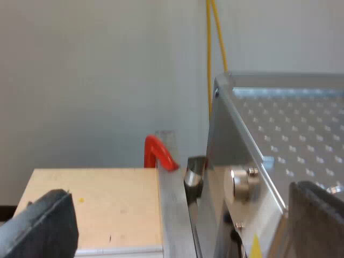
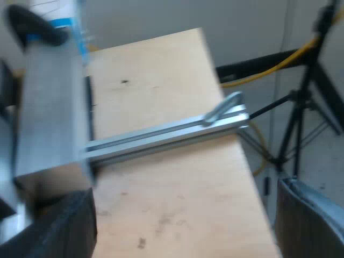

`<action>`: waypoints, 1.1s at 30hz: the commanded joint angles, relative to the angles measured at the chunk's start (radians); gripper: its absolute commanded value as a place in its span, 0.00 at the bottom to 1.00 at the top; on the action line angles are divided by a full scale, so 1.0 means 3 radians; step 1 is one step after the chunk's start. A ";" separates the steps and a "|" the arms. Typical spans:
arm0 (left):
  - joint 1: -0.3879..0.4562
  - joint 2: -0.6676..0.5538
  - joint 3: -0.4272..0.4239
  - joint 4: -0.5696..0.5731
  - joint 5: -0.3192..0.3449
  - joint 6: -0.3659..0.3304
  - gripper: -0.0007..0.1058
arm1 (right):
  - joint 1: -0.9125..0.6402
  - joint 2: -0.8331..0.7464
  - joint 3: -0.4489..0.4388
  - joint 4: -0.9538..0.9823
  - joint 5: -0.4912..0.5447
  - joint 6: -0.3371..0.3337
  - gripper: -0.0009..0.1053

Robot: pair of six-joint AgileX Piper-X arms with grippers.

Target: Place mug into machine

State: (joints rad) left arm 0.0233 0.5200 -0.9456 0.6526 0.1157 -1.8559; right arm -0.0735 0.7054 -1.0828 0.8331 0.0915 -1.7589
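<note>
Presently, from the left wrist, the left gripper (image 1: 183,204) is seen with its two fingers spread wide and nothing held between them, presumably so that a grasp can be made. The espresso machine (image 1: 290,134) is met at about two o'clock from this gripper, its perforated metal top viewed from above. A red end (image 1: 158,153) is seen at about eleven o'clock, beside a metal rail (image 1: 171,215) at the edge of the wooden table (image 1: 91,209). From the right wrist, the right gripper (image 2: 185,207) is likewise spread and empty over the table, with a metal clip (image 2: 223,110) on a rail at twelve o'clock and a grey metal block (image 2: 48,113) at ten. Where the mug stands cannot be told, so the pick-up is judged not yet done.
</note>
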 commanded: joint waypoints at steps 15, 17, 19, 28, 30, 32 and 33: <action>-0.0339 -0.1174 -0.0006 0.1275 -0.0559 0.0370 0.77 | 0.0168 -0.1621 0.0588 0.0573 -0.0091 -0.0119 0.67; -0.0339 -0.1316 -0.0006 0.1461 -0.0559 0.0370 0.77 | 0.0185 -0.1828 0.0681 0.0654 -0.0084 -0.0119 0.67; -0.0339 -0.1461 -0.0006 0.1618 -0.0559 0.0370 0.77 | 0.0194 -0.2015 0.0754 0.0713 -0.0084 -0.0119 0.67; -0.0339 -0.2119 -0.0006 0.2188 -0.0569 0.0370 0.77 | 0.0196 -0.2513 0.0862 0.1002 -0.0104 -0.0120 0.67; -0.0339 -0.2266 0.0040 0.2269 -0.0577 0.0370 0.77 | 0.0196 -0.2530 0.0893 0.0901 -0.0123 -0.0109 0.67; -0.0323 -0.2249 0.0043 0.2364 -0.0578 0.0370 0.77 | 0.0196 -0.2529 0.0903 0.0875 -0.0123 -0.0088 0.67; -0.0310 -0.2240 0.0083 0.2390 -0.0592 0.0370 0.77 | 0.0196 -0.2529 0.0902 0.0872 -0.0123 -0.0080 0.67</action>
State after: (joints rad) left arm -0.0704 -0.0168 -0.9324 1.3609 -0.0392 -1.7439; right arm -0.0169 -0.0074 -0.8075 1.1125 0.0623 -1.7878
